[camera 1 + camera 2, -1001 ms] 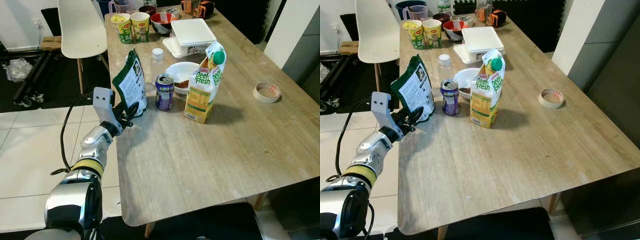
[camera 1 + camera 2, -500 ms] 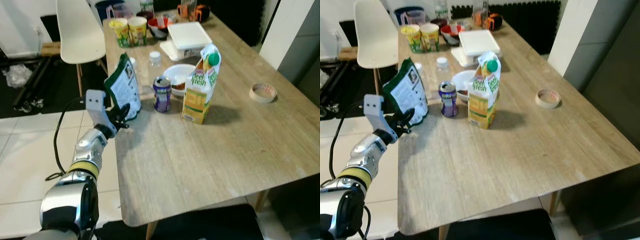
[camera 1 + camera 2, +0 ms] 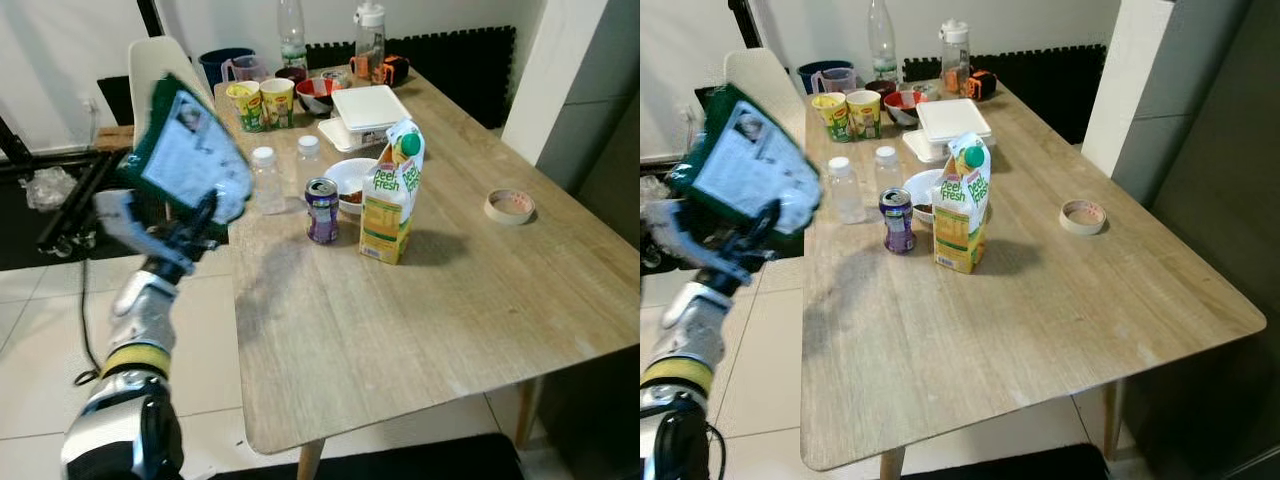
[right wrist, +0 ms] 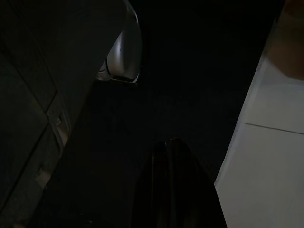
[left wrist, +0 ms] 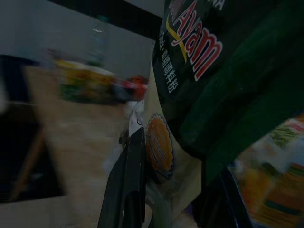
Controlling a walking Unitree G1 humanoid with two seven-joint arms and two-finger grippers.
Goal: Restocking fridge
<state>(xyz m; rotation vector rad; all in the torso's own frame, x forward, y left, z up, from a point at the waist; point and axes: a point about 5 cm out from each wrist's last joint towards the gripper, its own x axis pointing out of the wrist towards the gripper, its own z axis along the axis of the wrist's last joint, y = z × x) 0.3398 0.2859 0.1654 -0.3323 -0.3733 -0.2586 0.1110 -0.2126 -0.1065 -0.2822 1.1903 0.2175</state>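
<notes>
Wooden table [image 3: 420, 300] fills the middle and right of the frame, with white floor tiles along its left edge and a white chair [image 3: 150, 60] at upper left.

Left gripper [image 3: 195, 228] sits at left of centre, just off the table's edge, its black fingers [image 5: 130, 185] clamped on the lower edge of a green snack bag [image 3: 185, 150]. The bag is held clear of the table, rising above the gripper and tilted toward the upper left, printed back facing the camera. Its long axis runs up and away from the fingers, so the weight hangs above the grip and the bag could flop as the arm swings.

To the right of the bag, on the table, stand two small clear bottles [image 3: 266, 178], a purple can [image 3: 322, 210], a white bowl [image 3: 352, 180] and a juice carton [image 3: 390, 195]; a roll of tape [image 3: 508, 206] lies further right. Cups, a red bowl and white boxes sit toward the top of the frame.

The right arm hangs idle in a dark view; whether its fingers are apart or together I cannot tell.

No fridge is in sight, so I judge the bag must be carried off with the left arm, away from the table
</notes>
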